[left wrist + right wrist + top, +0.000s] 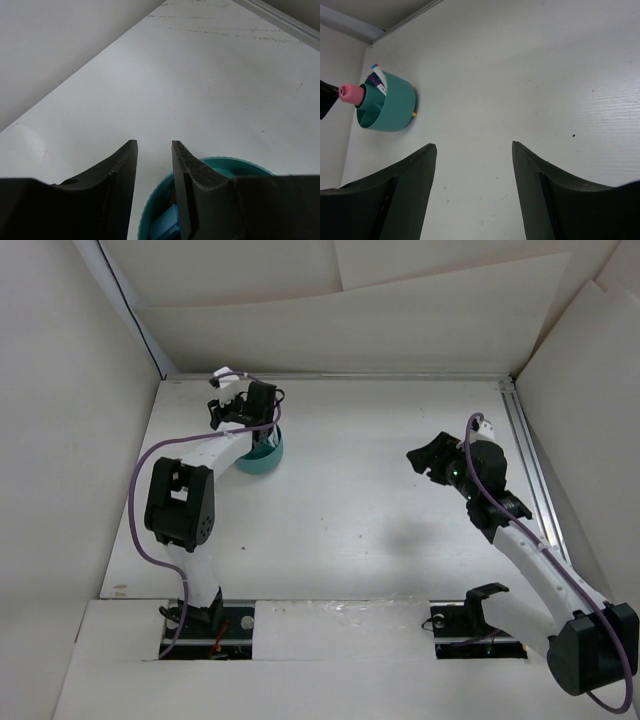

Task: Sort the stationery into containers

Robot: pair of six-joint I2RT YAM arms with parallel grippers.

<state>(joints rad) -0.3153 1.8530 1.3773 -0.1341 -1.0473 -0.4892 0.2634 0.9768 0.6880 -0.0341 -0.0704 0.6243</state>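
Note:
The round teal cup [265, 458] stands at the far left of the table. In the right wrist view, the cup [390, 105] holds a pink stubby piece [350, 93] sticking out of its rim and white pens [378, 78] with blue and purple ends. A small orange bit [414, 114] shows at its base. My left gripper [222, 405] is open and empty, its tips [152, 145] just past the cup's rim [220, 162]. A blue piece [165, 226] lies inside the cup. My right gripper [422, 458] is open and empty [474, 146] over bare table, far from the cup.
White walls enclose the table on the left, back and right. A metal rail [528, 455] runs along the right edge. The left wall is close behind the cup and the left gripper.

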